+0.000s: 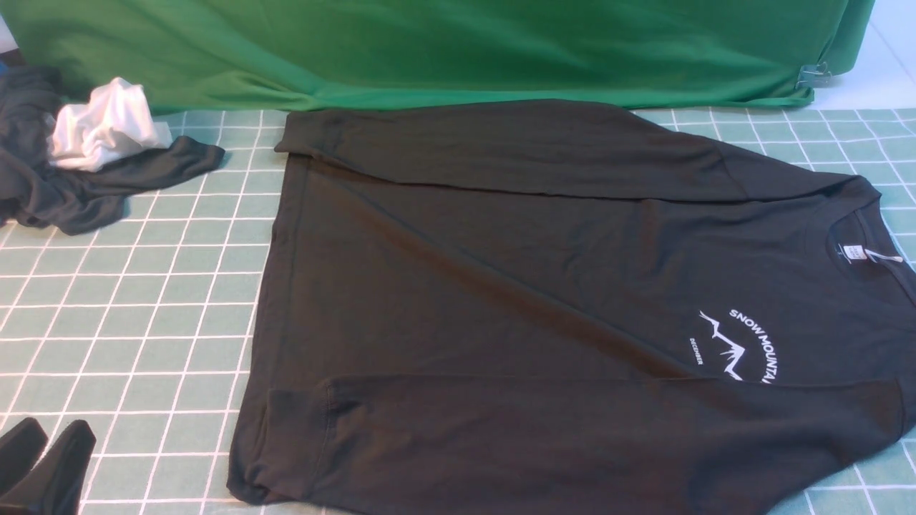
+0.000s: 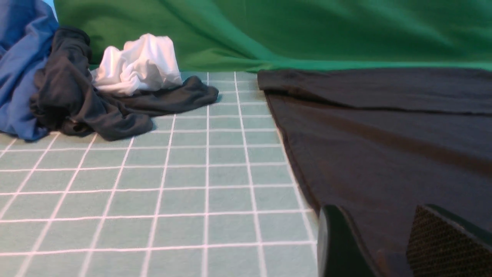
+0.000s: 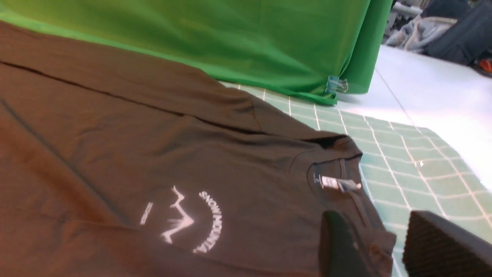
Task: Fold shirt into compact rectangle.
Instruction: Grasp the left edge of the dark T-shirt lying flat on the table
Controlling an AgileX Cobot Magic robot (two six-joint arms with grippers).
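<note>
**Shirt** (image 1: pixel 537 286): black, flat on the gridded tabletop (image 1: pixel 143 322). Collar to the right, hem to the left, logo up, both sleeves folded across the body.

**Left end effector** (image 1: pixel 44 458): fingers parted, empty, near the hem's near corner, not touching it.

**Right end effector** (image 3: pixel 388 250): fingers parted, raised in the air, clear of the shirt.

**Far left**: dark grey garment (image 1: pixel 71 193), with a white cloth (image 1: pixel 104 132) on it.
</note>
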